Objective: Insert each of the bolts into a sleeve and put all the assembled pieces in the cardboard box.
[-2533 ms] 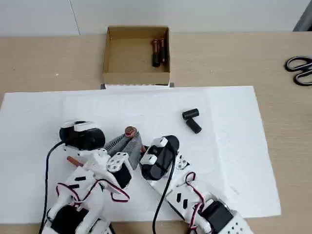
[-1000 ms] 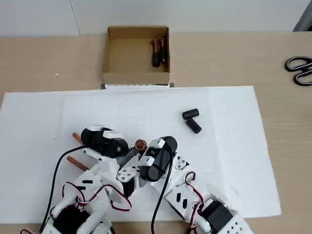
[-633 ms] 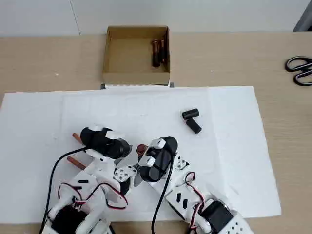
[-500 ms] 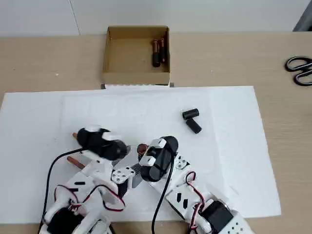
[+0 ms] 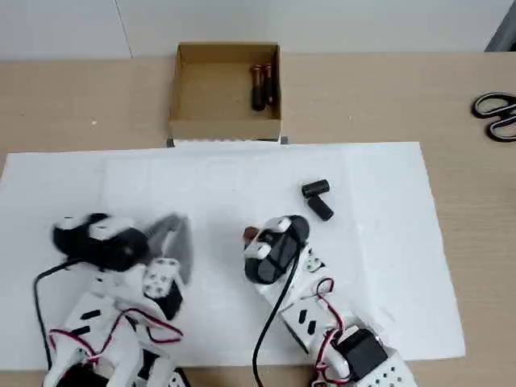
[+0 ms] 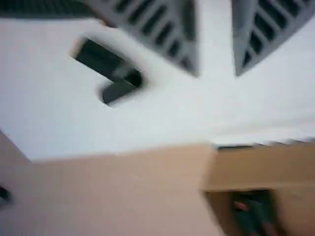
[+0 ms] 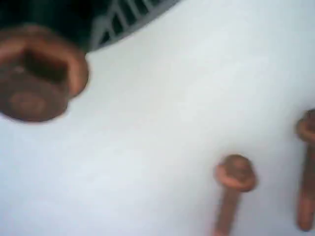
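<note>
**High view.** The cardboard box (image 5: 210, 101) is standing on the surface (image 5: 387, 97), just beyond the far edge of a white paper sheet (image 5: 379, 282). Two assembled pieces (image 5: 262, 85) are lying side by side along its right wall. Two black sleeves (image 5: 315, 189) are lying close together on the sheet, ahead of the right hand (image 5: 258, 240). That hand is gripping a bolt (image 5: 250, 235), whose copper head is showing at its tip. The left hand (image 5: 177, 228) is hovering over the sheet well to the left, spread apart and carrying nothing. Scissors (image 5: 496, 117) are lying at the right edge of the surface.

**Left wrist view.** The grey fingers (image 6: 162, 29) are standing parted, with bare sheet showing between them. Beyond them the two sleeves are lying at an angle, touching or nearly so. Past the sheet's edge the box is showing dark, blurred pieces inside.

**Right wrist view.** The bolt's head is sitting beside a grey finger (image 7: 128, 19), against a dark body. Whether that body is a sleeve cannot be told. Two loose bolts (image 7: 231, 187) are lying on the sheet near each other but apart, heads pointing the same way.
</note>
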